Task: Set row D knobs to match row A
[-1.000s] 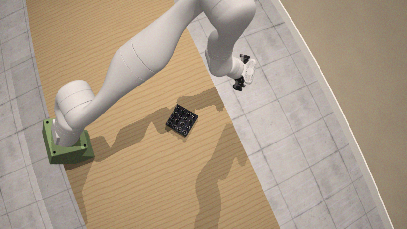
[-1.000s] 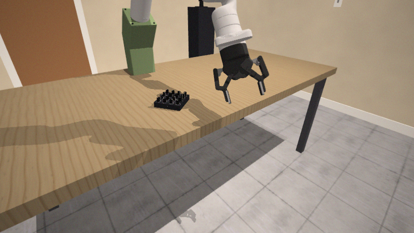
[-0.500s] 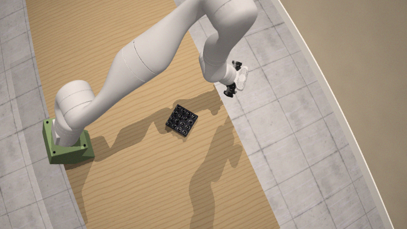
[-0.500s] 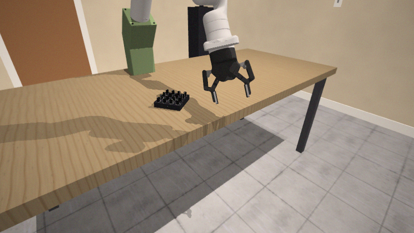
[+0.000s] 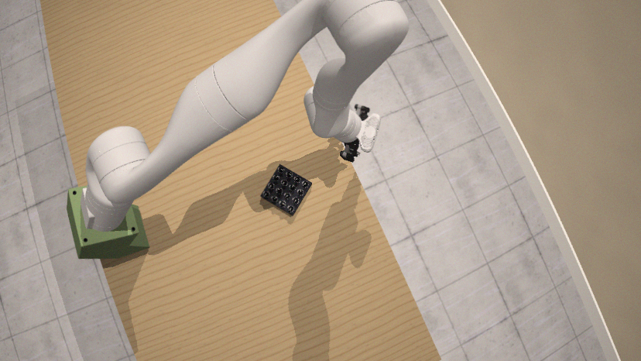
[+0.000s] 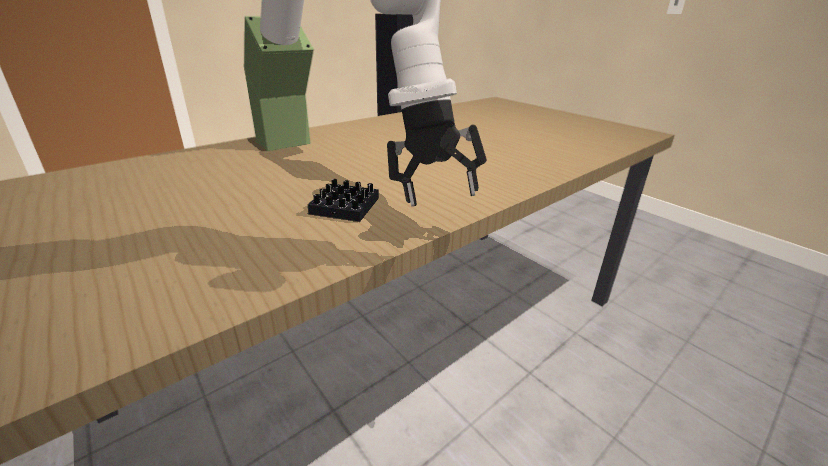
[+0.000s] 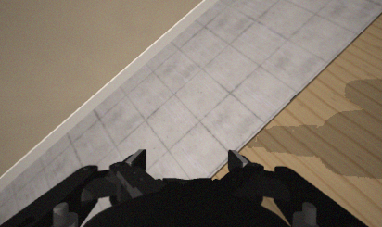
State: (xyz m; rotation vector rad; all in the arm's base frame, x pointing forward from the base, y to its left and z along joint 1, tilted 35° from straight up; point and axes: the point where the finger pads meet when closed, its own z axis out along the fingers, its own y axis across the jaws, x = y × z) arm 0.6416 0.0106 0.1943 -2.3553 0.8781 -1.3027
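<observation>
It looks like a plain workroom: a robot arm [image 5: 236,77] [image 6: 418,51] rises from a green pedestal [image 5: 106,248] [image 6: 283,119] by a wooden surface [image 5: 189,290] [image 6: 152,192] [image 7: 348,145], over grey tiles, with beige walls and, at ten o'clock in the exterior view, a brown door [image 6: 85,57].
</observation>
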